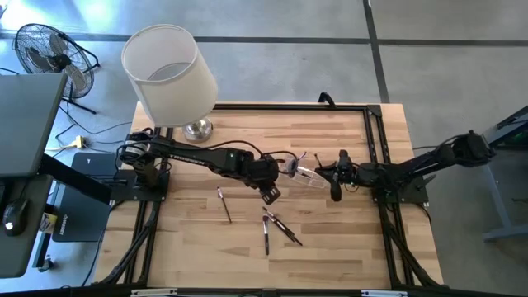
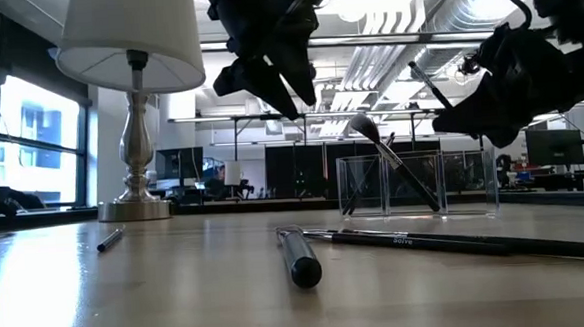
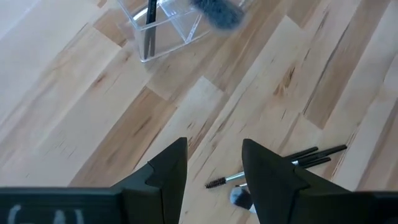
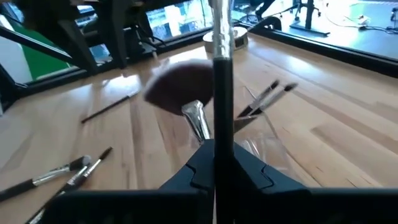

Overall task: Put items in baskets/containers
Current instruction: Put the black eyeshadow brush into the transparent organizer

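The right gripper (image 4: 214,163) clamps one brush (image 4: 221,74) upright, just beside the clear box (image 1: 308,175). The left gripper (image 3: 214,165) hangs unclenched and empty over the tabletop (image 1: 346,239), near the box. The box holds at least three brushes leaning inside it. Five brushes lie loose on the wood: one (image 1: 224,205) apart, four (image 1: 279,228) clustered.

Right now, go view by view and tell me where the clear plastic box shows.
High view: clear plastic box at table centre, between both grippers.
Low view: box right of centre, far across the table.
Left wrist view: box at the top edge.
Right wrist view: box right of centre.
Shared landmark: brushes standing in it.
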Motion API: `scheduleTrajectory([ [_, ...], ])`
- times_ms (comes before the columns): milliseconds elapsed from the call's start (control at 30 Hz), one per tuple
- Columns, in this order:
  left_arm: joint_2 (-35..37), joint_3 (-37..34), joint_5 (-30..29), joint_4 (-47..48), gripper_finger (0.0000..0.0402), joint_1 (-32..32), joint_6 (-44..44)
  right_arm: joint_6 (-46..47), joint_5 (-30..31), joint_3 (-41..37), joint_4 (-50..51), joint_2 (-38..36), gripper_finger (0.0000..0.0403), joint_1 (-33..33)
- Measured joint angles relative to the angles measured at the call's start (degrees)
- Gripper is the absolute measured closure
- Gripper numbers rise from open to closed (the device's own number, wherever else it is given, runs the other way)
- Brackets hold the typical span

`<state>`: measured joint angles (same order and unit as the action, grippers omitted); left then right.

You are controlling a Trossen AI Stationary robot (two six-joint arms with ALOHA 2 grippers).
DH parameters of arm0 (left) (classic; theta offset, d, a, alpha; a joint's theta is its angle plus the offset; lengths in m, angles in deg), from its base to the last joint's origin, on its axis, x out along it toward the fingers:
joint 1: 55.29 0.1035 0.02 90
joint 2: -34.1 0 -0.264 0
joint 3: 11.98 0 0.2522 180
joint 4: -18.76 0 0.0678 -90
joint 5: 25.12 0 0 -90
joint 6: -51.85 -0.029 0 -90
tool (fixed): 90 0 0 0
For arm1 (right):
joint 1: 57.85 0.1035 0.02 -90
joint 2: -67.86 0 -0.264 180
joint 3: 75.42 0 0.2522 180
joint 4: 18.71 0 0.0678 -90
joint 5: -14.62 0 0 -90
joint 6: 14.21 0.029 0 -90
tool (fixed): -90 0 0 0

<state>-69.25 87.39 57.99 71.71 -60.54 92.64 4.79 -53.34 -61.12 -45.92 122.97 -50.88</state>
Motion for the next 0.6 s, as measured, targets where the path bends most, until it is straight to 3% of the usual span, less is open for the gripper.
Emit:
scheduleTrajectory([
  [600, 0.0, 0.0, 1.22, -0.29, 0.025, 0.0, 0.04, 0.33, -1.77, -0.02, -0.11, 0.0, 0.0392, -1.34],
])
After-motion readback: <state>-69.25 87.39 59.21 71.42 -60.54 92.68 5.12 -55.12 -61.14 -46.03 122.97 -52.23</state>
